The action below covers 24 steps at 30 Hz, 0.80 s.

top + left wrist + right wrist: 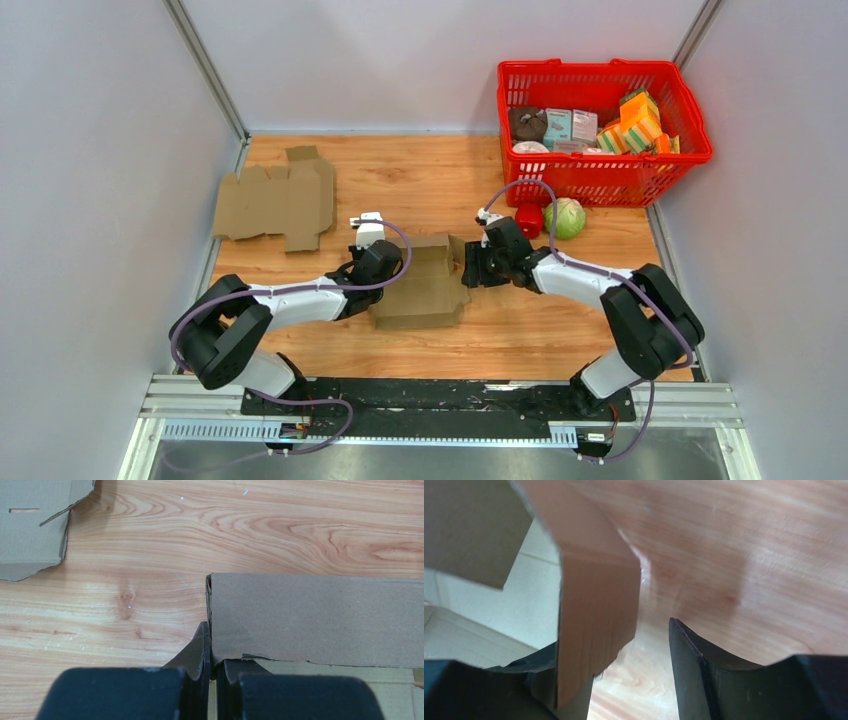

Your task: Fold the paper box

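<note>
Desk (440, 190): wood, carrying paper box (425, 285)
Left end effector (214, 656): clenched on box wall
Right end effector (616, 647): released beside its flap (594, 605)

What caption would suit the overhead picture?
Left hand pinches one wall of the cardboard box; right hand, open, straddles its opposite edge.

My top camera hangs above and behind both arm bases, looking down and forward across the whole table (440, 190) to the back wall. My left wrist camera rides low behind the left gripper (211, 657), facing down onto the wood, tight on the paper box (315, 620). My right wrist camera, behind the right gripper (624, 650), sits closer still, the box blurred across its frame. All three share that box; top and left wrist also share the flat cardboard (30, 530).
</note>
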Each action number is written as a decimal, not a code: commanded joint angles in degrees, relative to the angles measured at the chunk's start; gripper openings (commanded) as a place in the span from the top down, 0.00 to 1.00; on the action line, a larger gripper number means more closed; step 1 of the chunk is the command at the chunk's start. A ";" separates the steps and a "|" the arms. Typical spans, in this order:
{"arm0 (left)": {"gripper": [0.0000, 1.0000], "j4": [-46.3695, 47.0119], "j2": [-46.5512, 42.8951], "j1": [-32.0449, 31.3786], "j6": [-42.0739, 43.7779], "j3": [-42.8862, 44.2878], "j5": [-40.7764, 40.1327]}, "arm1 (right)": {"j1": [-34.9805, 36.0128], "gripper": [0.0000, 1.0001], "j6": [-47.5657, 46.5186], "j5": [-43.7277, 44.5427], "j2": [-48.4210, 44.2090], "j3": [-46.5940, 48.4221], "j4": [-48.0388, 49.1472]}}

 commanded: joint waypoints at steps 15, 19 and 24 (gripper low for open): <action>1.00 0.15 1.46 -0.42 -0.36 0.06 2.32 | 2.47 0.90 -4.20 0.74 5.81 6.19 3.93; 1.00 0.24 1.73 -0.33 -0.54 0.06 2.41 | 4.05 0.94 -2.71 2.31 7.12 8.29 0.15; 1.00 0.24 1.20 -0.33 -0.45 -0.12 2.23 | 9.31 0.69 0.37 8.97 4.50 10.50 -6.01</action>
